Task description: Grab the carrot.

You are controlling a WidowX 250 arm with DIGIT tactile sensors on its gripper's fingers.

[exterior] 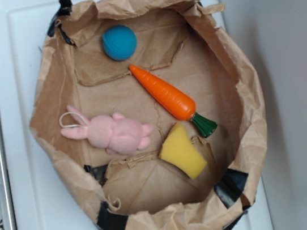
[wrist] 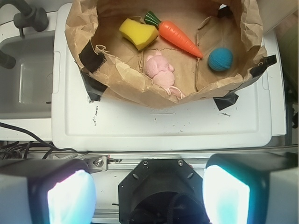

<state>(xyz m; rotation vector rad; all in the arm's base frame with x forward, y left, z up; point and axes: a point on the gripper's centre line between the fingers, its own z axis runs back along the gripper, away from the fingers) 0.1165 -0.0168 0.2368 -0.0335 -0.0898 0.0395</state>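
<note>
Wrist view: gripper (wrist: 149, 193) wide open, empty, well short of paper bag (wrist: 117, 77). Carrot (wrist: 180, 38) lies inside bag, stem touching yellow sponge wedge (wrist: 138, 33). You risk snagging bag wall, or pinching sponge instead.

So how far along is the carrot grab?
Nothing done yet. The carrot lies untouched in the paper bag, its stem near the sponge. The gripper is open, well back from the bag. Approach, descent and grasp all remain.

The carrot (exterior: 166, 92) (wrist: 178, 37), bright orange with a dark green stem, lies flat and diagonal.
</note>
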